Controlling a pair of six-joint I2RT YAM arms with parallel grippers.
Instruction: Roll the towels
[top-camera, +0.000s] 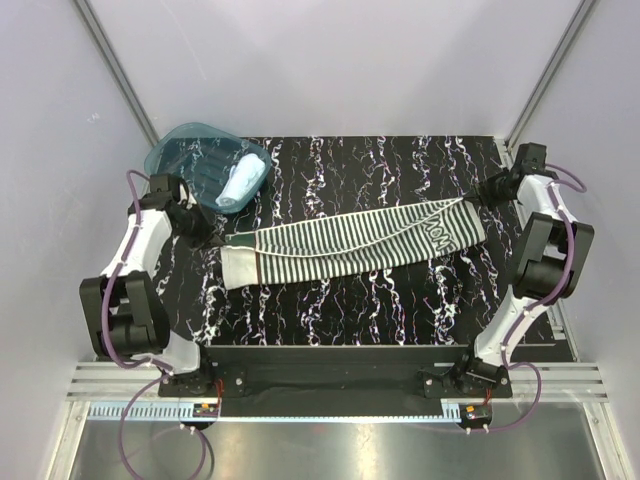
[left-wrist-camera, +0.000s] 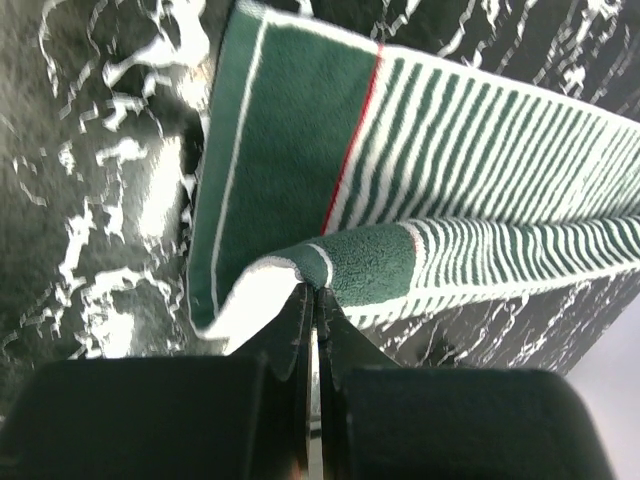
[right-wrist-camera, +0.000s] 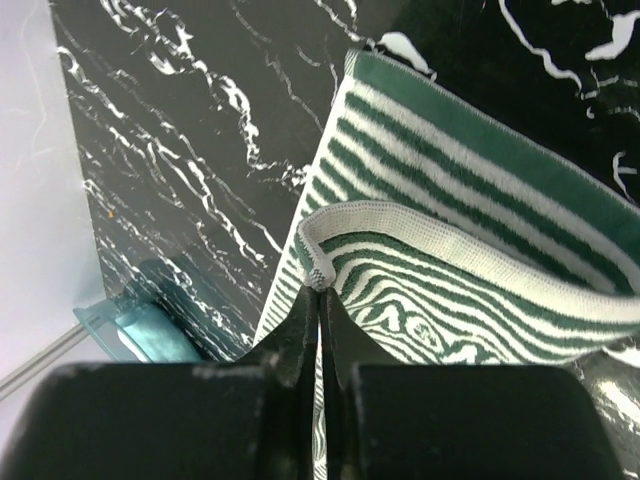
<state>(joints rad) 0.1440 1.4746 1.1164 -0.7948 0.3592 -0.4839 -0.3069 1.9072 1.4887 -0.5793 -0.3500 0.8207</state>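
Note:
The green-and-white striped towel lies stretched across the black marbled table, folded lengthwise. My left gripper is shut on its left end, pinching a corner of the solid green band. My right gripper is shut on the right, lettered end, pinching the white hem. The pale blue towel lies rolled inside the blue bin at the back left; it also shows in the right wrist view.
The black marbled table is bounded by white walls on three sides. The blue bin stands just behind my left gripper. Both arm bases sit at the near edge.

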